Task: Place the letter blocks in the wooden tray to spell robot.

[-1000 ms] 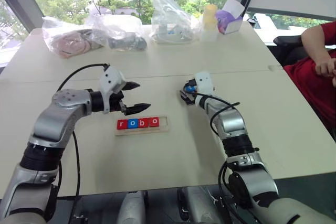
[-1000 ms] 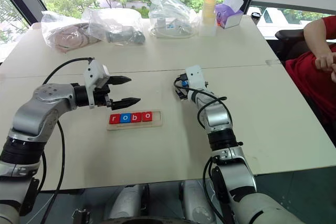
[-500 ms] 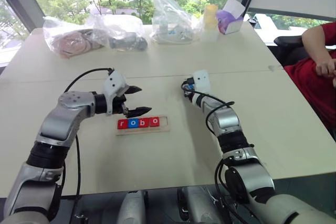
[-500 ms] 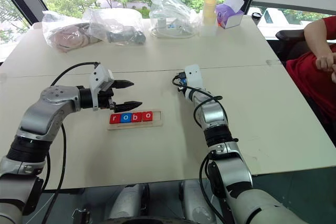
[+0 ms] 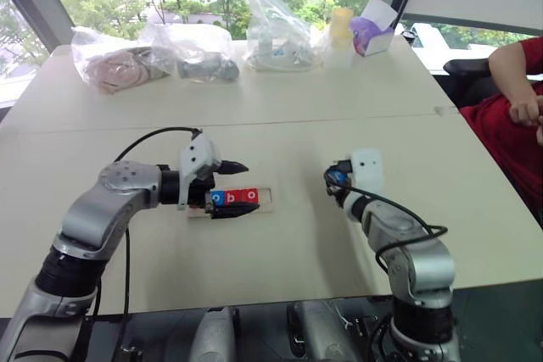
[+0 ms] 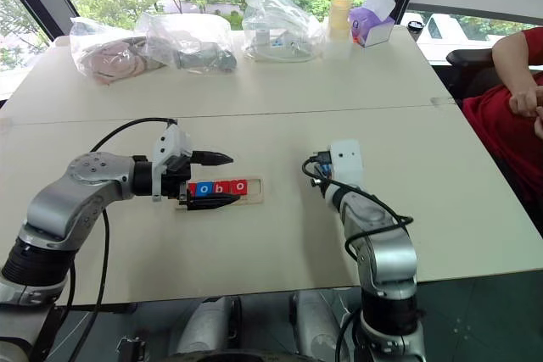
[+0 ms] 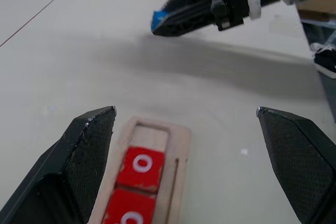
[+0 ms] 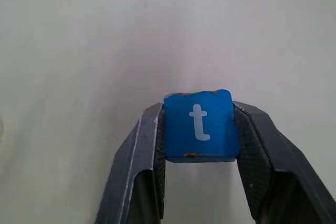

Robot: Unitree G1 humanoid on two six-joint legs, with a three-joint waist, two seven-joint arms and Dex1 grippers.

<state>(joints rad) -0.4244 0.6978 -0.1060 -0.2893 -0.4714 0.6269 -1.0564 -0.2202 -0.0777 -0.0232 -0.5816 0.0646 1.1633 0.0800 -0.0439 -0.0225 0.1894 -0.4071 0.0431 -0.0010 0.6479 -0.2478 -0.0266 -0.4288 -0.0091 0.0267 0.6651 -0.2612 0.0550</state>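
Right wrist view: one blue block (image 8: 199,125), marked with a white "t", is seen pinched flat between the two fingers of the right hand (image 8: 199,145), its letter face turned up toward the camera, with bare bench (image 8: 105,35) beyond it.

In the left wrist view the left hand (image 7: 186,145) is seen spread wide, one finger on each side of the tray (image 7: 152,182). Two red blocks (image 7: 140,168) are shown lying in it, with one empty slot left at the tray's far end, and the right hand with the blue block at its tip is caught further off.

In the head views the tray (image 5: 265,202) is seen lying flat on the bench, its long axis running left to right. Three blocks can be counted in it past the left hand (image 5: 236,188): blue "o" (image 5: 219,198), red "b" (image 5: 235,197), red "o" (image 5: 250,196); whatever lies at the tray's left end is hidden by that hand. The right hand (image 5: 336,182) is held well to the right of the tray.

At the bench's far edge three clear plastic bags (image 5: 191,48), a pale bottle (image 5: 339,31) and a purple box (image 5: 372,33) are seen, with a person's arm (image 5: 517,74) at the right.
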